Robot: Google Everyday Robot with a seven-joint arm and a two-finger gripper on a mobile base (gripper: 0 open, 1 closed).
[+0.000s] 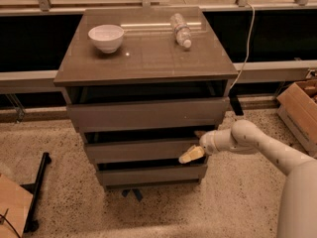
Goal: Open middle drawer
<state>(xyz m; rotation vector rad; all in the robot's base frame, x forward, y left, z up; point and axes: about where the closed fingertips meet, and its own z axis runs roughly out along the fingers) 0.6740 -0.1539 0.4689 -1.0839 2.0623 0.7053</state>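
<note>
The cabinet has three grey-brown handleless drawers stacked one above the other. The middle drawer (141,150) has the medium-sized front, between the wide top front (148,114) and the small bottom front (151,175). My gripper (195,144) reaches in from the right, at the right end of the middle drawer's front. Its fingers stand apart: the upper one (199,133) is at the dark gap above the front, and the yellowish lower one (190,155) lies over the front's lower edge. The white arm (257,145) runs off to the lower right.
A white bowl (106,36) and a plastic bottle (181,29) lying on its side rest on the cabinet top (148,58). A cardboard box (301,108) stands at the right. A black stand (37,192) is on the floor at the left. A white cable (246,43) hangs at the cabinet's right.
</note>
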